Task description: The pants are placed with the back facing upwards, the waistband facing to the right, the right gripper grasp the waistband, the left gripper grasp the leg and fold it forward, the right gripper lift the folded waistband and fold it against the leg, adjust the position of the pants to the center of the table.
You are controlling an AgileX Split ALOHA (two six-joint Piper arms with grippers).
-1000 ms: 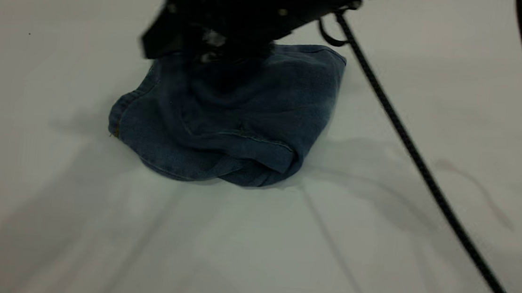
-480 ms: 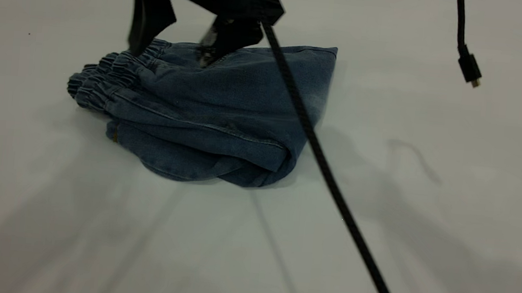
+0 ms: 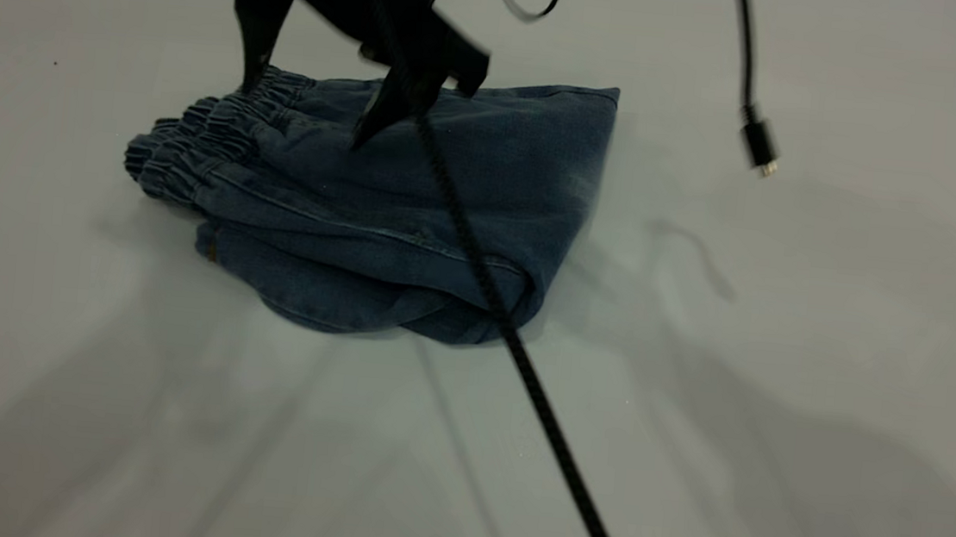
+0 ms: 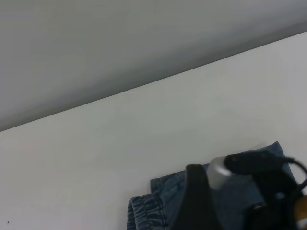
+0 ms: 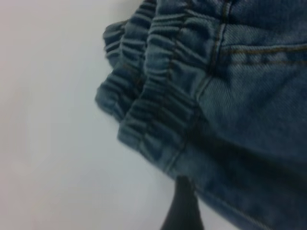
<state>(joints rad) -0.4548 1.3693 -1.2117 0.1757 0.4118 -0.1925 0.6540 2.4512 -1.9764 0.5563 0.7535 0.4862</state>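
Observation:
The pants (image 3: 414, 202) lie folded in a thick blue denim bundle on the table (image 3: 780, 373), left of its middle. The ruffled waistband (image 3: 195, 140) forms the bundle's left end, stacked in layers; the right wrist view shows it close up as waistband (image 5: 153, 110). The leg is hidden under the top layer. My right gripper (image 3: 313, 97) hovers just above the waistband end, open, with nothing between its fingers (image 5: 182, 211). In the left wrist view it appears farther off as the right gripper (image 4: 225, 201), over the pants (image 4: 165, 189). My left gripper is out of view.
A black braided cable (image 3: 521, 367) runs from the right gripper across the pants to the front edge. A loose plug (image 3: 761, 148) dangles on a thin cord at the right. White tabletop stretches out in front and to the right.
The right gripper carried the waistband leftward over the pants, let it go and opened. The waistband now lies at the left end, and the cable and plug have swung left.

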